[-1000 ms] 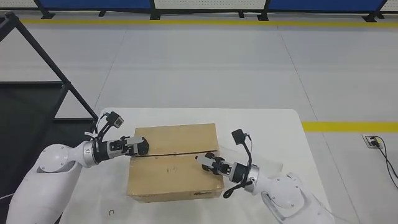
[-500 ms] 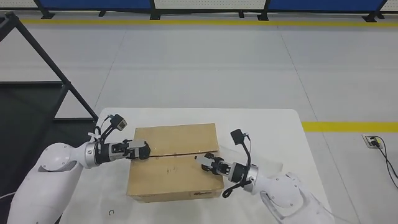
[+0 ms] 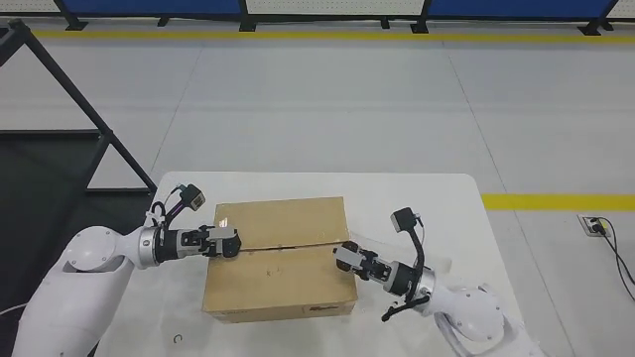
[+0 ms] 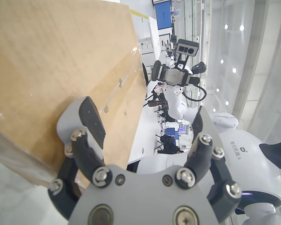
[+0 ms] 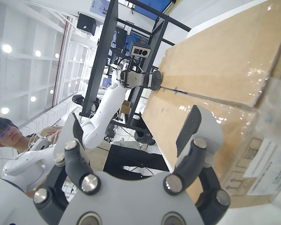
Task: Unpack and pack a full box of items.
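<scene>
**Cardboard box** [image 3: 280, 258]: closed, approx. mid-table on the white table [image 3: 427, 198], nearer its 12 o'clock edge in top view. Two top flaps meet at a seam [image 3: 288, 247] running 9-to-3 o'clock. Clear tape glints along the flap edges. A paper label [image 5: 260, 160] sits on one side wall.

**L gripper** [image 3: 226, 241]: at the box's 9 o'clock edge, level w/ the seam end. Jaws spread wide, nothing held. In the left wrist view one finger [image 4: 91, 118] overlaps the box top close to the seam, and the other finger is off the box edge. Contact w/ cardboard: cannot tell.

**R gripper** [image 3: 344, 256]: at the box's 3 o'clock edge, just to the 6 o'clock side of the seam end. Jaws spread wide, nothing held. In the right wrist view one finger [image 5: 189, 127] overlaps the near flap, and the other is clear of the box. Contact: cannot tell.

The grippers face each other across the box, which lies between them.
</scene>
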Action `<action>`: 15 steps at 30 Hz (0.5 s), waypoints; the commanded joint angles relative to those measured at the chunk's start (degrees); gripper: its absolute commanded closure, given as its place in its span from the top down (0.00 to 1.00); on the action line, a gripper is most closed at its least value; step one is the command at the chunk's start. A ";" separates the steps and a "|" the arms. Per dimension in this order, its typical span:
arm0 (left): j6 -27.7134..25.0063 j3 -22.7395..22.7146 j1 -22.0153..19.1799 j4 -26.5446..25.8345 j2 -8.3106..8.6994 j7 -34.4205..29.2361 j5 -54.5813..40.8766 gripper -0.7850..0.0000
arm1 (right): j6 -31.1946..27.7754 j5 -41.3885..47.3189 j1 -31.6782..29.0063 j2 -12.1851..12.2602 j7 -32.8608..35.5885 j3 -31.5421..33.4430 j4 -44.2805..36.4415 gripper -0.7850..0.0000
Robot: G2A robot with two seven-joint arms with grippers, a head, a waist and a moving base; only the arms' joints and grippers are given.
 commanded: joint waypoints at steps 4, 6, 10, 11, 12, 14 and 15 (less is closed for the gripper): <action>0.02 0.41 -0.48 0.49 -0.15 -0.02 0.03 1.00 | -1.23 1.30 -6.87 1.27 -0.20 6.82 -2.09 1.00; -0.04 0.35 -0.51 0.56 -0.17 0.03 -0.36 1.00 | -0.85 1.49 -8.60 1.56 -0.50 8.46 -1.97 1.00; 0.05 0.30 -0.47 0.47 -0.17 -0.05 -0.69 1.00 | 1.72 3.17 -10.61 1.84 -0.48 10.08 -0.93 1.00; 0.05 0.30 -0.47 0.47 -0.17 -0.05 -0.69 1.00 | 1.72 3.17 -10.61 1.84 -0.48 10.08 -0.93 1.00; 0.05 0.30 -0.47 0.47 -0.17 -0.05 -0.69 1.00 | 1.72 3.17 -10.61 1.84 -0.48 10.08 -0.93 1.00; 0.05 0.30 -0.47 0.47 -0.17 -0.05 -0.69 1.00 | 1.72 3.17 -10.61 1.84 -0.48 10.08 -0.93 1.00; 0.05 0.30 -0.47 0.47 -0.17 -0.05 -0.69 1.00 | 1.72 3.17 -10.61 1.84 -0.48 10.08 -0.93 1.00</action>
